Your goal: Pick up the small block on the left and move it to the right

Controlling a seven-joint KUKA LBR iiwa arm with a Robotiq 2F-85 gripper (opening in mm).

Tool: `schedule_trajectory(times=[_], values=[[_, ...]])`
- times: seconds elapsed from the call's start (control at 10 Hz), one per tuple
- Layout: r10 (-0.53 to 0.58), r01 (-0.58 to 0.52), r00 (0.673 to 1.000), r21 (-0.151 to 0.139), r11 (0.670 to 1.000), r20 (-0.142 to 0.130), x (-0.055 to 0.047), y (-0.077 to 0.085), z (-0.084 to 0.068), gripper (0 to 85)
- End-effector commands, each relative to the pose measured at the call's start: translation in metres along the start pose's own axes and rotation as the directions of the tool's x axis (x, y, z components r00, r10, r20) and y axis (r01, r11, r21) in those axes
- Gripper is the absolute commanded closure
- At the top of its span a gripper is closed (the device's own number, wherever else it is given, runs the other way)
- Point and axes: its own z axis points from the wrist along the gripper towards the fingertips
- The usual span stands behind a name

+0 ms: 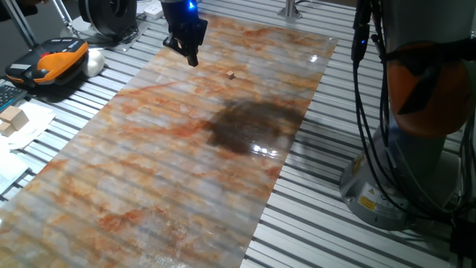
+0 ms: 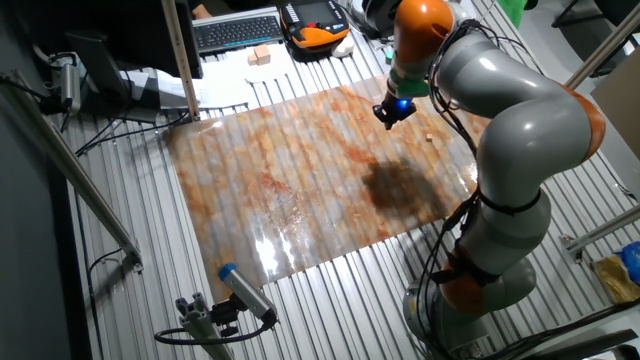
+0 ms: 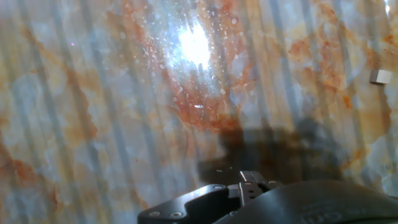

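Note:
The small block (image 1: 231, 74) is a tiny tan cube lying alone on the marbled orange-grey sheet (image 1: 149, 171), toward its far end. It also shows in the other fixed view (image 2: 428, 139) and at the right edge of the hand view (image 3: 380, 76). My gripper (image 1: 193, 59) hangs well above the sheet, to the left of the block and clear of it; it also shows in the other fixed view (image 2: 392, 115). Its fingertips look drawn together to one point and hold nothing. In the hand view the hand's dark body shows, and the fingers too.
A dark patch (image 1: 253, 126) marks the sheet's middle. Larger pale wooden blocks on white paper (image 1: 13, 119) and an orange-black device (image 1: 52, 61) lie off the sheet's left side. My arm's base and cables (image 1: 401, 149) stand to the right. A keyboard (image 2: 235, 30) sits beyond.

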Motion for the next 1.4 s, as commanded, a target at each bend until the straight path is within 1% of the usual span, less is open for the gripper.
schedule_trajectory(times=[0.0, 0.1, 0.2, 0.3, 0.4, 0.5, 0.6, 0.8, 0.9, 1.0, 1.1, 1.2, 1.3], values=[[-0.002, 0.002, 1.0, -0.003, 1.0, 0.01, -0.0005, -0.0001, -0.0001, 85.0], [0.005, -0.004, 1.0, -0.017, 1.0, 0.021, -0.0008, -0.0006, -0.0003, 85.0], [0.014, -0.013, 0.999, -0.018, 1.0, 0.033, -0.0011, -0.0005, -0.0002, 85.0], [0.015, -0.015, 1.0, -0.017, 1.0, 0.027, -0.0019, 0.0, 0.0004, 85.0], [0.001, -0.001, 0.999, -0.006, 1.0, 0.036, -0.0018, 0.0004, 0.0012, 85.0], [-0.025, 0.022, 0.997, 0.037, 0.999, 0.074, -0.0016, 0.0009, 0.0015, 85.0], [-0.039, 0.034, 0.996, 0.055, 0.998, 0.079, -0.0025, 0.0003, 0.0021, 85.0], [-0.039, 0.032, 0.996, 0.078, 0.996, 0.083, -0.0034, -0.0006, 0.0035, 85.0], [-0.031, 0.026, 0.997, 0.067, 0.997, 0.077, -0.0039, -0.0014, 0.0035, 85.0], [-0.042, 0.038, 0.997, 0.057, 0.998, 0.063, -0.0042, -0.0026, 0.0033, 85.0], [-0.042, 0.038, 0.997, 0.056, 0.998, 0.066, -0.0044, -0.0033, 0.0034, 85.0], [-0.046, 0.042, 0.996, 0.056, 0.998, 0.076, -0.005, -0.004, 0.0032, 85.0], [-0.029, 0.024, 0.996, 0.065, 0.998, 0.082, -0.0067, -0.0052, 0.0033, 85.0]])
